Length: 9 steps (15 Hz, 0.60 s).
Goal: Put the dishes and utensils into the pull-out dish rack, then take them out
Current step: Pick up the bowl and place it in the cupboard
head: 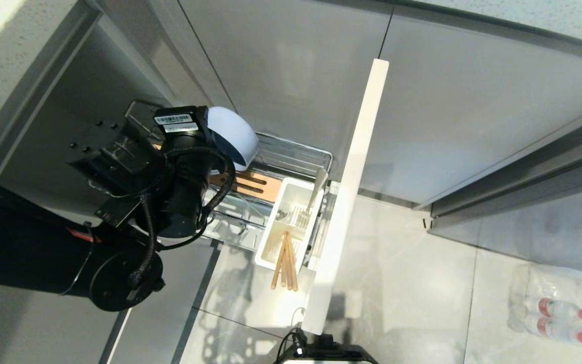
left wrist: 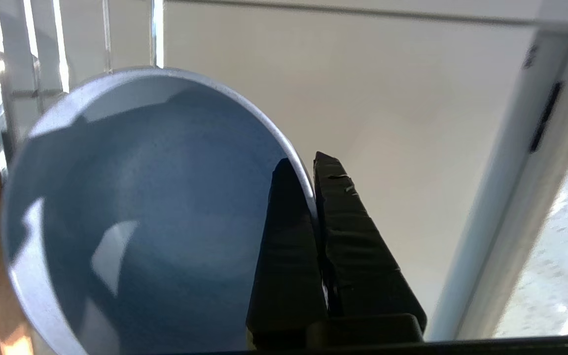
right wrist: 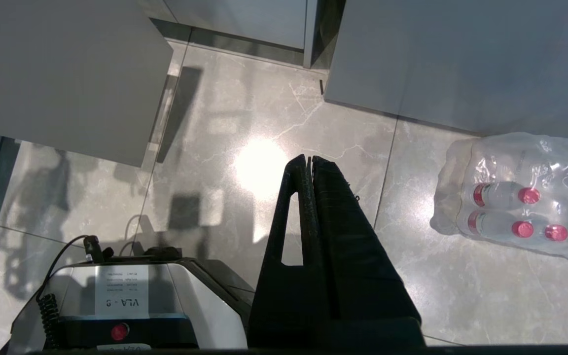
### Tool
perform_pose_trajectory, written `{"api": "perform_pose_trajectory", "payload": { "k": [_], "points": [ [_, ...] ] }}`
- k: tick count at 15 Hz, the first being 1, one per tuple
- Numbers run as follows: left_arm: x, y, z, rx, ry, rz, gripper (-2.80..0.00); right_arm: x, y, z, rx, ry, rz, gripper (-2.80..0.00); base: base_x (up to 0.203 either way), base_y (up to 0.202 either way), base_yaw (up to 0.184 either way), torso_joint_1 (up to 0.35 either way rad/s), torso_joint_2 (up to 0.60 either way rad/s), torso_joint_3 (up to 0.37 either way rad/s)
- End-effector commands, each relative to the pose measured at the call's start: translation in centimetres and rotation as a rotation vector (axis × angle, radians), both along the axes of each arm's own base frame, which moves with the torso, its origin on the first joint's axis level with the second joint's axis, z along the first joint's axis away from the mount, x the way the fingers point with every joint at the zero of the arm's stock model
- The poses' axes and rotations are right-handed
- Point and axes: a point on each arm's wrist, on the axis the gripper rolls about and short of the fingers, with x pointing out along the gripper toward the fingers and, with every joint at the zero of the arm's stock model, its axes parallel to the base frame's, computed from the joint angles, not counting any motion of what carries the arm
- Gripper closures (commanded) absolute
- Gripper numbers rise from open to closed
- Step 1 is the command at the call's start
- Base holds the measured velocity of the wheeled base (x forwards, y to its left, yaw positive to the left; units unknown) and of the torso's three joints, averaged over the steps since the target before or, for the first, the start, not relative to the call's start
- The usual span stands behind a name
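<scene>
My left gripper (left wrist: 306,165) is shut on the rim of the grey-blue bowl (left wrist: 141,212), one finger inside and one outside. In the head view the bowl (head: 233,134) hangs tilted on its side above the far left part of the pull-out dish rack (head: 296,151), over its slotted wooden bar (head: 250,184). The rack's white caddy (head: 291,222) holds the wooden chopsticks (head: 285,263), whose ends stick out over the floor. The spoon (head: 318,184) leans at the caddy's far end. My right gripper (right wrist: 308,160) is shut and empty, parked well above the floor.
The rack's pale front panel (head: 351,192) juts out edge-on right of the caddy. Grey cabinet fronts (head: 296,65) stand behind. A wrapped pack of water bottles (head: 559,303) lies on the tiled floor at the right. My base (right wrist: 116,296) is below.
</scene>
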Motion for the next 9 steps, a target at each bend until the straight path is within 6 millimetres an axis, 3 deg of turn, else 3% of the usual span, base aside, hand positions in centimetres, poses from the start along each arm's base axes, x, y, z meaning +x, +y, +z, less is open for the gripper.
{"api": "perform_pose_trajectory", "payload": {
  "k": [1, 9],
  "points": [
    [-0.3, 0.28, 0.49, -0.028, -0.03, -0.003, 0.0, 0.01, 0.0, 0.0, 0.001, 0.0, 0.0, 0.0, 0.0, 0.0, 0.0, 0.0, 0.0, 0.0],
    [-0.51, 0.45, 1.06, -0.054, -0.102, -0.055, 0.0, 0.0, 0.0, 0.0, 0.001, 0.0, -0.001, 0.0, 0.0, 0.0, 0.0, 0.004, 0.0, 0.0]
  ]
}}
